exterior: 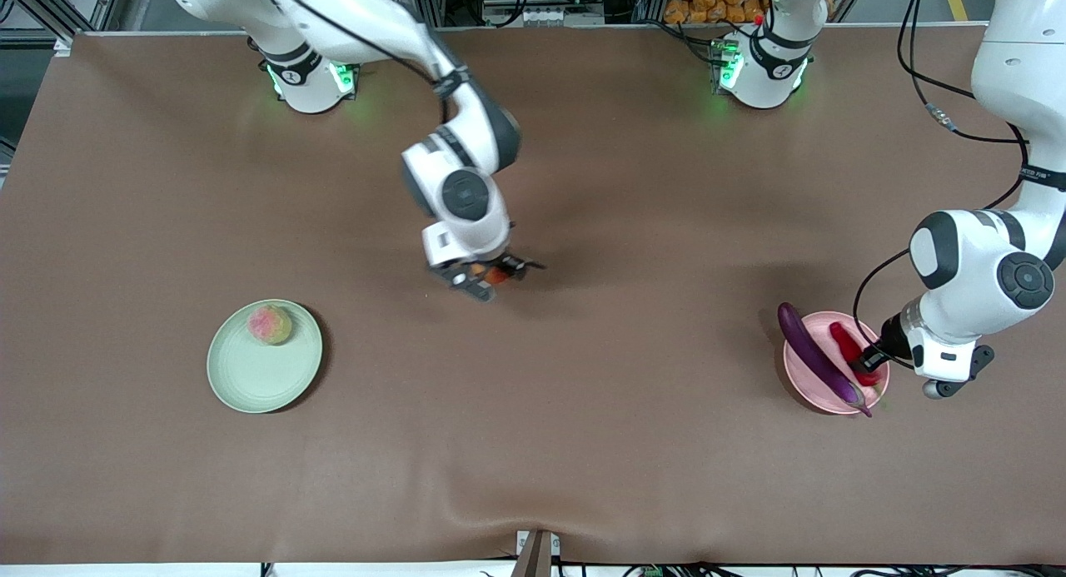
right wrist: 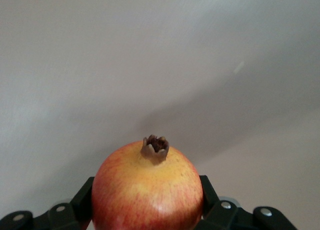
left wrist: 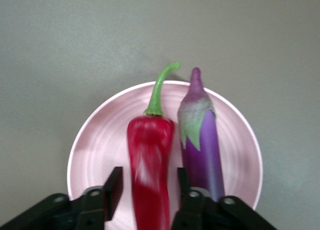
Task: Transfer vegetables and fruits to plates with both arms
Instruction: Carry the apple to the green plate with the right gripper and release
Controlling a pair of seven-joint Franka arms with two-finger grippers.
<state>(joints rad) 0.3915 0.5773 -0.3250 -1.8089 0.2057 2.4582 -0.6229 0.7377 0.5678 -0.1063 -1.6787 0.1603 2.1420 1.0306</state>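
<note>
My right gripper (exterior: 491, 274) is shut on the red fruit with a yellowish patch (right wrist: 147, 190) over the middle of the table; the fruit also shows in the front view (exterior: 496, 274). The peach (exterior: 269, 324) lies on the pale green plate (exterior: 258, 381) toward the right arm's end. The purple eggplant (exterior: 816, 356) and the red chili (exterior: 845, 342) lie side by side on the pale pink plate (exterior: 812, 387) toward the left arm's end. My left gripper (left wrist: 148, 190) is open low over that plate (left wrist: 100, 150), one finger on each side of the chili (left wrist: 150, 160), with the eggplant (left wrist: 202, 150) just outside.
The brown table cover (exterior: 583, 444) has a raised wrinkle near the front edge. The two arm bases (exterior: 308, 77) stand along the edge farthest from the front camera.
</note>
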